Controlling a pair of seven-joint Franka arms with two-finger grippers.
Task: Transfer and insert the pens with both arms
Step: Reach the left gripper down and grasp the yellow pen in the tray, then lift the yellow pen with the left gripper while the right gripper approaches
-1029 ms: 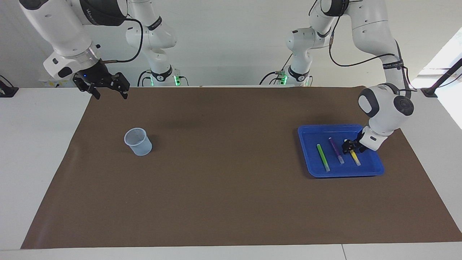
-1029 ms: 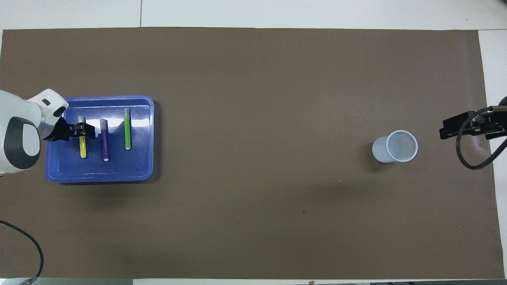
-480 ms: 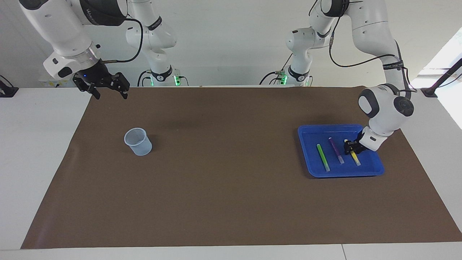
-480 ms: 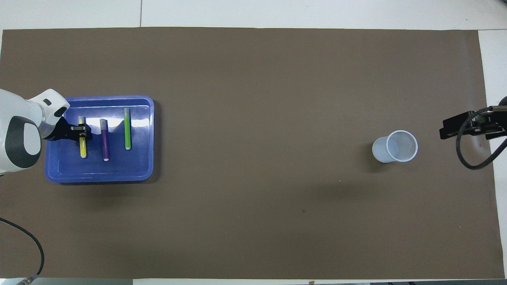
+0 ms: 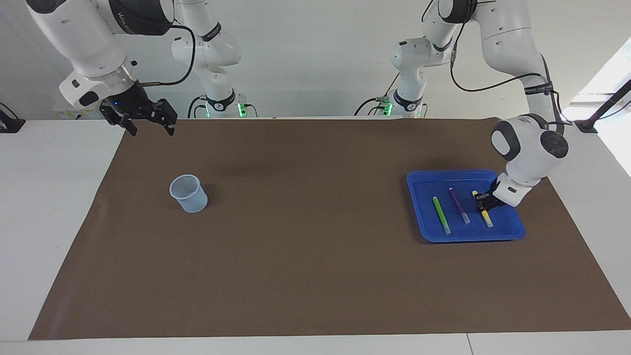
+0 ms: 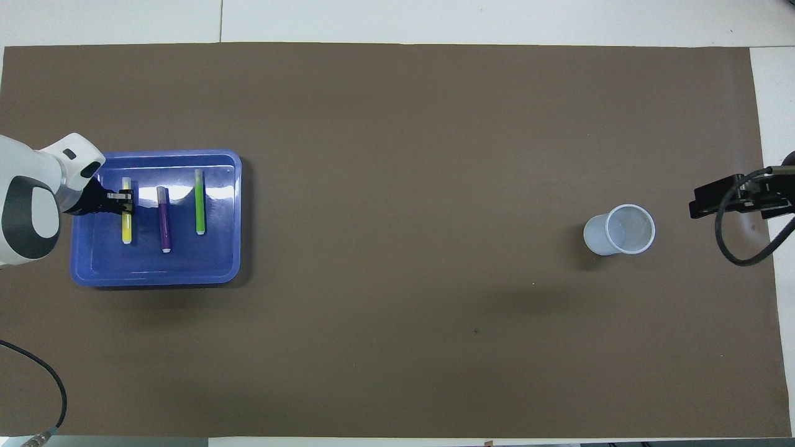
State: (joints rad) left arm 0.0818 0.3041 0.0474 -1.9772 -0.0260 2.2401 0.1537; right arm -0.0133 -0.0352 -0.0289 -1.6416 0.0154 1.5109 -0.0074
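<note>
Three pens lie side by side in a blue tray (image 5: 443, 174) at the left arm's end of the table: green (image 5: 441, 215), purple (image 5: 459, 204) and yellow (image 5: 488, 218). My left gripper (image 5: 484, 202) is down in the tray, its fingers closed around the middle of the yellow pen (image 6: 127, 226). In the overhead view the left gripper (image 6: 126, 200) crosses that pen beside the purple pen (image 6: 164, 223) and the green pen (image 6: 199, 202). My right gripper (image 5: 145, 121) waits open and empty in the air over the mat's edge at the right arm's end.
A clear plastic cup (image 5: 189, 193) stands upright on the brown mat toward the right arm's end; it also shows in the overhead view (image 6: 621, 231). Two smaller white arm bases with green lights (image 5: 224, 106) stand at the robots' edge of the table.
My left gripper has shifted slightly toward the tray's outer side and closed on the yellow pen, which moved a little with it. The right arm has not moved.
</note>
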